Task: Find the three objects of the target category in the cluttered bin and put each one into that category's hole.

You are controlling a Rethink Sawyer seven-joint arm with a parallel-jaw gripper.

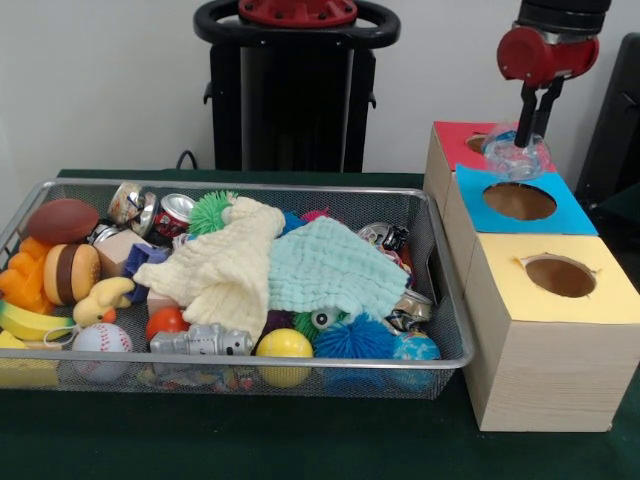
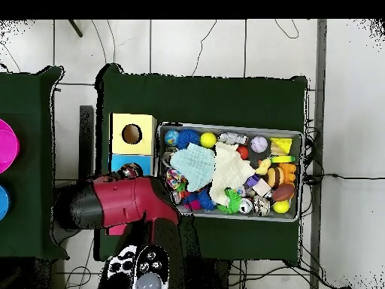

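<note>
Two camera stations, opposed

The bin is viewed closely from across the tabletop; overhead, bin and tabletop are seen from farther, base at 6 o'clock.

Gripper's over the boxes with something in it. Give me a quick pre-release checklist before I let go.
1. Object held: ok. The gripper is shut on a crumpled clear plastic bottle.
2. Over the right box: ok. The bottle hangs at the blue-topped box, not the red-topped box or yellow-topped box.
3. Centred on the hole: cannot tell. In the front view the bottle overlaps the red and blue tops' border; the overhead view has the arm covering it.
4. Hole unobstructed: ok, the front view shows it open.
5. Bin clear of the arm: ok, it stands apart to the side.
</note>
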